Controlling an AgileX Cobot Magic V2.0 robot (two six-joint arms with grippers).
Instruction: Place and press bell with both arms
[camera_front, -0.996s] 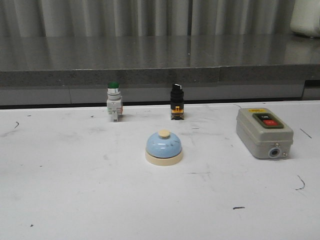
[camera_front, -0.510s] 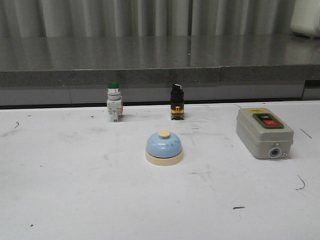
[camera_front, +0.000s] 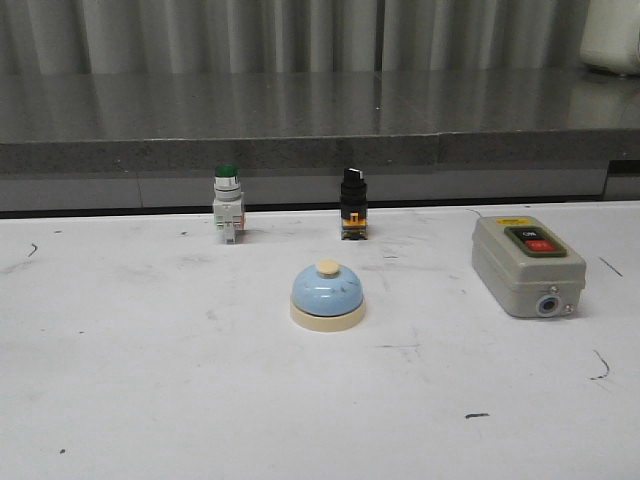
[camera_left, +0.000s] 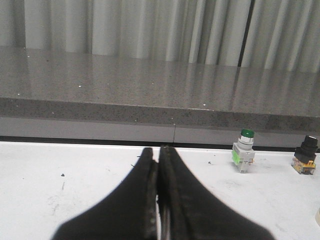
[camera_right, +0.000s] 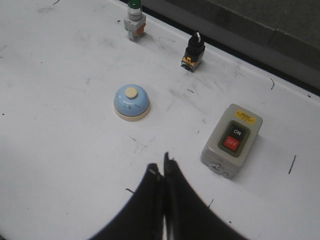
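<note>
Blue bell (camera_right: 131, 102) well apart from clenched right pincer (camera_right: 162, 172) and left pincer (camera_left: 157, 162).

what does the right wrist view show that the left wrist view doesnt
Only the right wrist view shows the bell and the grey switch box, seen from above, plus the right gripper, fingers together and holding nothing. Only the left wrist view shows the left gripper, also closed and holding nothing, the grey stone ledge and the curtain behind it. Both show the green push button, the black selector switch and the white table.
</note>
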